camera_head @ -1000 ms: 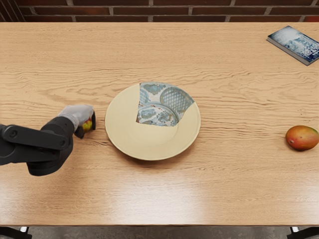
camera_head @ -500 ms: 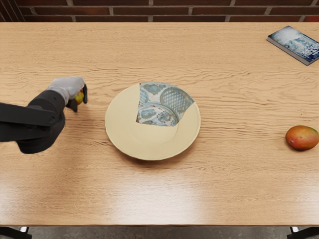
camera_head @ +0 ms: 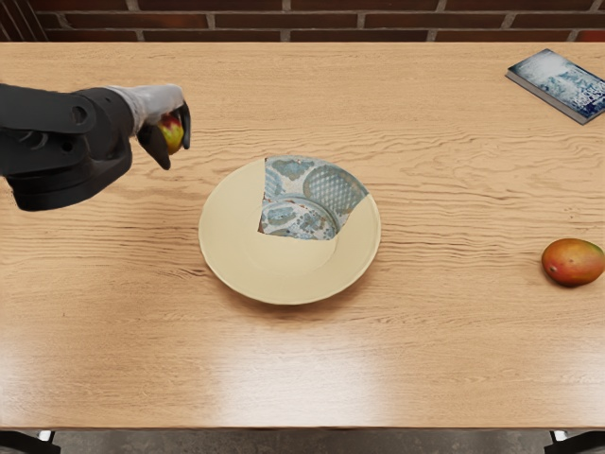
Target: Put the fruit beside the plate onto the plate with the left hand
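Wood surface (camera_head: 302, 369), head view: pale grain running left to right, filling nearly the whole frame.
Back edge: brick wall (camera_head: 284, 19), dark red, just a strip along the top.
Arm (camera_head: 57, 142): black, bulky, enters from the left edge and ends over the far-left part of the surface.
Left robot hand (camera_head: 159, 115): grey back of the hand uppermost, dark fingers (camera_head: 154, 147) curled downward and pinched round a small fruit.
Small fruit (camera_head: 171, 131): red and yellow, only partly visible between the fingers; held in the hand, up and to the left of the plate, clear of the plate's rim.
Height of small fruit: cannot tell for certain how far it is off the surface; no contact with the wood is visible.
Plate (camera_head: 232, 260): round, cream, near the middle of the surface; a wedge on its upper right side shows a blue-grey pattern with ringed and lattice shapes. Nothing lies on it.
Plate and hand: apart, with a band of bare wood between the rim and the fingertips.
Mango (camera_head: 573, 262): orange-red with a greenish-yellow patch, lying on the surface near the right edge, well apart from the plate.
Book (camera_head: 560, 83): blue-grey cover, flat on the surface at the far right corner, set at an angle, partly cut by the frame edge.
Right arm: not in view.
Task status: small fruit is in the grip, not on the plate.
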